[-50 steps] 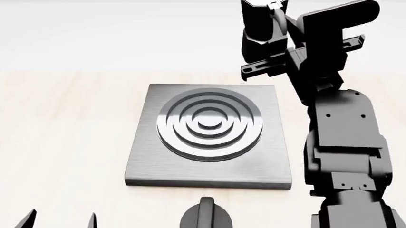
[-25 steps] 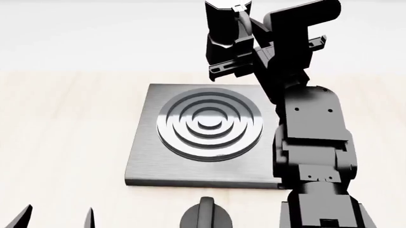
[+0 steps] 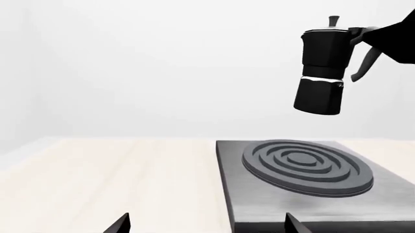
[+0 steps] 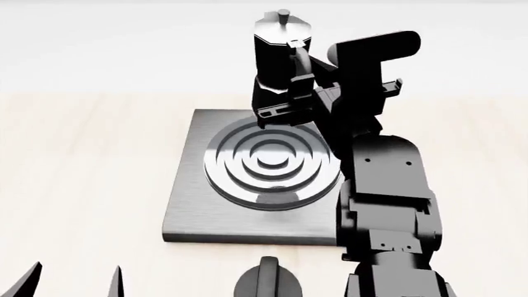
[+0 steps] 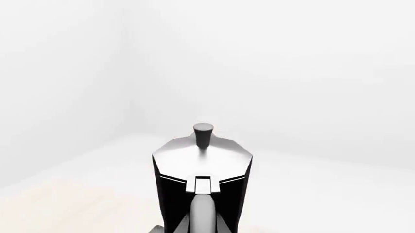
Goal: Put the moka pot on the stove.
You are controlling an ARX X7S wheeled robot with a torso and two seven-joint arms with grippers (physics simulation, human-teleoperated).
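The moka pot point(image 4: 276, 59) is black and faceted with a silver lid and a black knob, and it hangs in the air over the far part of the stove point(image 4: 188, 207). My right gripper point(image 4: 303, 83) is shut on its curved handle. In the left wrist view the moka pot point(image 3: 321, 73) floats well above the dark rings point(image 3: 304, 167), leaning slightly. The right wrist view looks down the handle onto the moka pot's lid point(image 5: 202, 155). My left gripper point(image 3: 206, 228) is open and low in front of the stove's near left corner, holding nothing.
A short black round knob point(image 4: 268, 283) sits on the pale wooden counter just in front of the stove. My right arm point(image 4: 384, 204) stands over the stove's right side. Pale counter point(image 4: 83, 173) stretches to the stove's left.
My right arm has swung left with the moka pot, from beyond the stove's right back corner to above its back part. The left gripper has barely moved.
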